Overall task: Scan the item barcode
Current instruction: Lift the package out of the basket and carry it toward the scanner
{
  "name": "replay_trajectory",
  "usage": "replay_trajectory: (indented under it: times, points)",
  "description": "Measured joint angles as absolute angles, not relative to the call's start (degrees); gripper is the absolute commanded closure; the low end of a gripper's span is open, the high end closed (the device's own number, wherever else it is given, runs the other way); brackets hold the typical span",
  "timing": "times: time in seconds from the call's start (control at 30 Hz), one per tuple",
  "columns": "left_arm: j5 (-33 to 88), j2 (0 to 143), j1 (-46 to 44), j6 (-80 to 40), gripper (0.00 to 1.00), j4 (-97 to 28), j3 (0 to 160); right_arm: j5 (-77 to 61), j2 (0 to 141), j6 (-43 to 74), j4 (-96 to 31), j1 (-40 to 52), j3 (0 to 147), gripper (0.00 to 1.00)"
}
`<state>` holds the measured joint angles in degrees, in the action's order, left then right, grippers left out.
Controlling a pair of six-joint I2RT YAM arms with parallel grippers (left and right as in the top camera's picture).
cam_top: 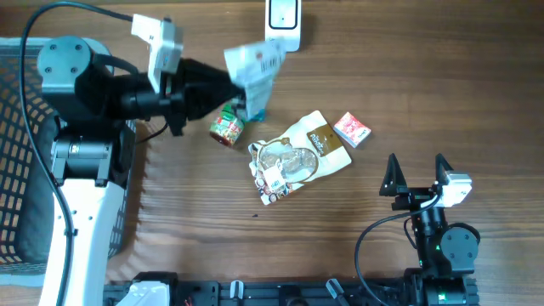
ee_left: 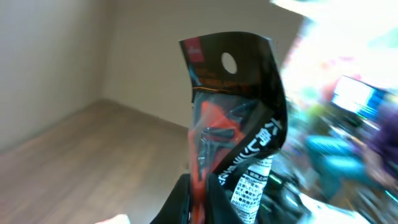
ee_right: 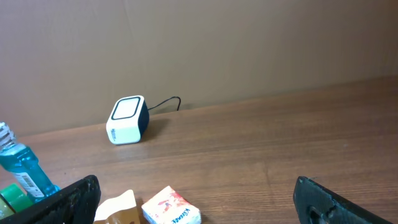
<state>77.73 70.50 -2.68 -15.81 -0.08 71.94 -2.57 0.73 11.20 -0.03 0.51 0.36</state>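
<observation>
We see the left tool [cam_top: 228, 87] pressed together on the lower end of a glossy black plastic pouch [ee_left: 231, 118]. It holds the pouch up above the wooden table [cam_top: 425, 76], just beside the small white box-shaped scanner [cam_top: 283, 19] at the table's far edge. In the left wrist view the pouch stands upright and slightly curled. It has a round hang hole near its top, a red patch in the upper corner, an orange-red shape showing through the front, white lettering down one side and a white printed label low down. From overhead its other face looks pale with dark bar-like print. The right tool [cam_top: 417, 174] sits spread wide, well apart at the near right. Near the pouch lie a small round jar with a red and green label [cam_top: 227, 129], a brown and white foil packet [cam_top: 299, 157] and a little red and white carton [cam_top: 352, 130].
</observation>
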Motion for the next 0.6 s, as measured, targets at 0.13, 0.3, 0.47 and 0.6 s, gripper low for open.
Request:
replay_trajectory:
  times: [0.13, 0.3, 0.47, 0.6]
  points:
    - [63.79, 70.52, -3.77, -16.53, 0.96, -0.14, 71.94, -2.57, 0.73, 11.2, -0.03, 0.51, 0.36, 0.0]
    - [48.69, 71.96, -7.35, -16.88, 0.96, 0.95, 71.94, -2.57, 0.73, 11.2, -0.03, 0.51, 0.36, 0.0]
    - [36.88, 77.58, -11.73, -16.88, 0.96, 4.73, 71.94, -2.57, 0.73, 11.2, -0.03, 0.51, 0.36, 0.0]
    - [29.47, 83.24, -14.81, -16.91, 0.96, 6.5, 72.18, -2.57, 0.73, 11.2, -0.03, 0.51, 0.36, 0.0]
